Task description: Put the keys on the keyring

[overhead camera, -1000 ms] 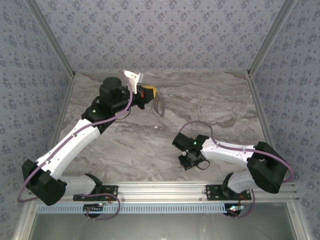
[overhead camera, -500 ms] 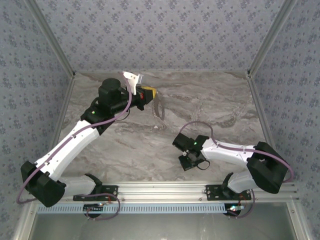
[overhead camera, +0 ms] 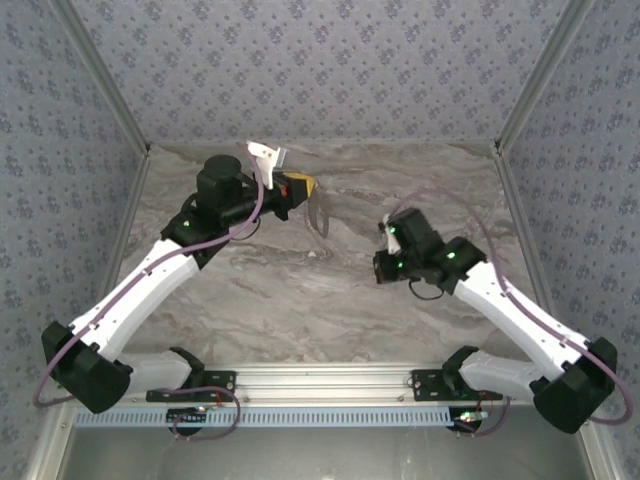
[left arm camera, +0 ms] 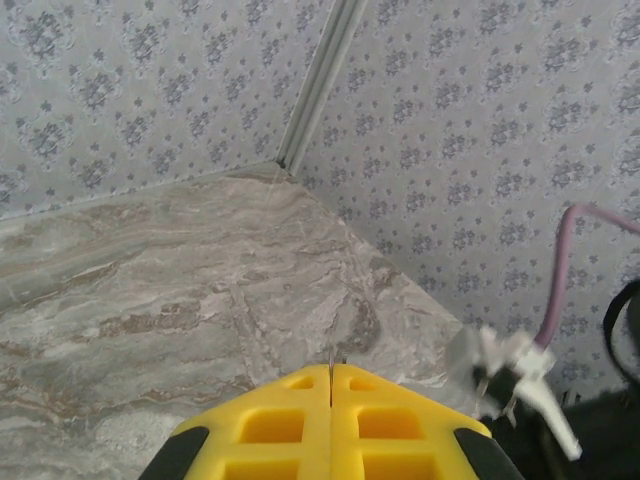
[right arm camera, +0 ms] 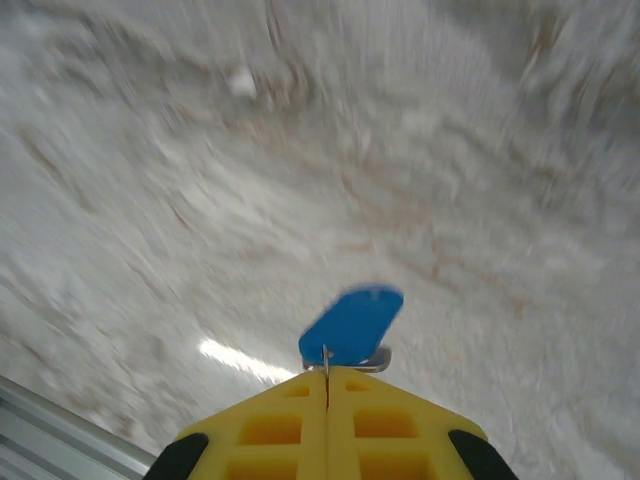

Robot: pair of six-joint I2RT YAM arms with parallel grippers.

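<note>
The marble table (overhead camera: 300, 300) takes up the floor of a booth papered in a small floral print, with an aluminium rail (overhead camera: 330, 378) along its near edge at 6 o'clock.

The left arm (overhead camera: 150, 280) reaches from its base at 7 o'clock up across the marble. The left gripper (overhead camera: 305, 186) sits at about 12 o'clock from the table's middle, close to the back wall. The right arm (overhead camera: 520, 320) stretches from 5 o'clock toward the centre. The right gripper (overhead camera: 383, 268) is at about 3 o'clock from the table's middle, well apart from the left one.

In the left wrist view the left gripper (left arm camera: 330, 368) has its yellow fingers (left arm camera: 270, 420) pressed flat together, with a thin pale sliver pinched at the tips. From above, the keyring (overhead camera: 318, 215) is a thin pale loop running from those fingertips toward 5 o'clock. It blends into the marble, but its lower end hangs free above the surface.

In the right wrist view the right gripper (right arm camera: 327, 372) is clamped on the blue-headed key (right arm camera: 352, 322). The blue plastic head sticks out past the tips toward 1 o'clock, and a small piece of pale metal shows just beside the fingertips. The marble below it is blurred.
</note>
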